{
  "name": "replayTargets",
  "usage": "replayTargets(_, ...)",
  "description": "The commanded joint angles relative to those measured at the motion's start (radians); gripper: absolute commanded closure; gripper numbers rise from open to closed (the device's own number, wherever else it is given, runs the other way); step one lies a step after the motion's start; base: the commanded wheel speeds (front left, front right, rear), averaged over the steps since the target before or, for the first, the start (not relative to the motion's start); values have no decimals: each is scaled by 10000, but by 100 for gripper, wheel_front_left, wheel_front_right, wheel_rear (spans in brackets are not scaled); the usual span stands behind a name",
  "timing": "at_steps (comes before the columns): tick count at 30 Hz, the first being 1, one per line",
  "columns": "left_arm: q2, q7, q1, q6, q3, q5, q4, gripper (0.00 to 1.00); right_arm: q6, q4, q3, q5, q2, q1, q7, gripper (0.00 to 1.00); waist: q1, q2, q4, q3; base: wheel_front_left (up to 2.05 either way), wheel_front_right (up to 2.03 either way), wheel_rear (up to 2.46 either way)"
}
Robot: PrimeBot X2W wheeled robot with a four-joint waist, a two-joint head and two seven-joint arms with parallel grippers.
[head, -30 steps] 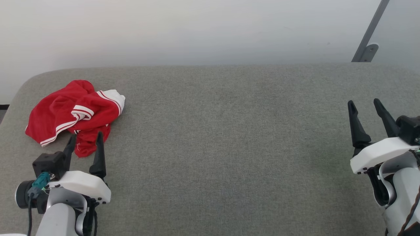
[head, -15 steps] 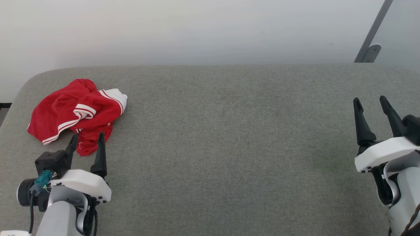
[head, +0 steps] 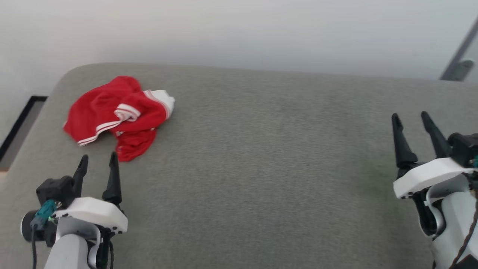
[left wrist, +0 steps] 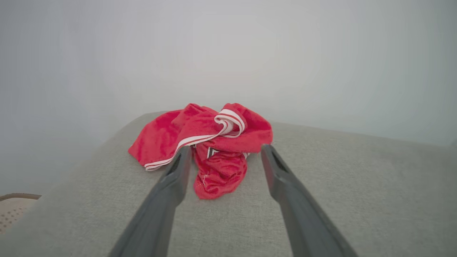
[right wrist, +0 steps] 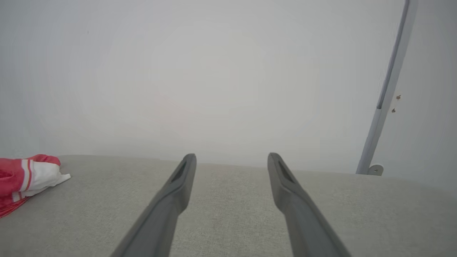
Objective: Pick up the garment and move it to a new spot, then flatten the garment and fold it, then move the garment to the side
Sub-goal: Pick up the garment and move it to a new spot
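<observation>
The garment [head: 115, 112], red with white striped trim, lies crumpled near the back left corner of the grey fabric surface [head: 261, 157]. My left gripper [head: 98, 160] stands open just short of its near edge, touching nothing. In the left wrist view the garment [left wrist: 207, 142] lies bunched ahead of the open left gripper [left wrist: 223, 153], a red flap reaching toward me. My right gripper [head: 409, 118] is open and empty at the far right. In the right wrist view the right gripper [right wrist: 232, 159] points at the wall, and a white sleeve end of the garment [right wrist: 28, 178] shows at the left edge.
A pale wall runs behind the surface. A grey metal post [head: 457, 61] with a foot bracket stands at the back right, seen as a post [right wrist: 387, 103] in the right wrist view. The surface's left edge drops to a dark-trimmed floor [head: 16, 130].
The head camera has turned left, so the whole picture shifted right. The garment lies as before. Both grippers stay open, the left one now a little short of the cloth.
</observation>
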Motion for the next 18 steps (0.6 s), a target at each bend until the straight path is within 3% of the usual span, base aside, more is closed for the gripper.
replayTargets(1,-32,-53,153,13,80,9,-62,0,-3,23,65,6,57,76,-50,0,0,0,412,34,0,0,0)
replayTargets(18,-907,-38,1370,319,1176,374,-1166,0,-3,122,1050,375,649,-247,-50,0,0,0,3086,20,0,0,0)
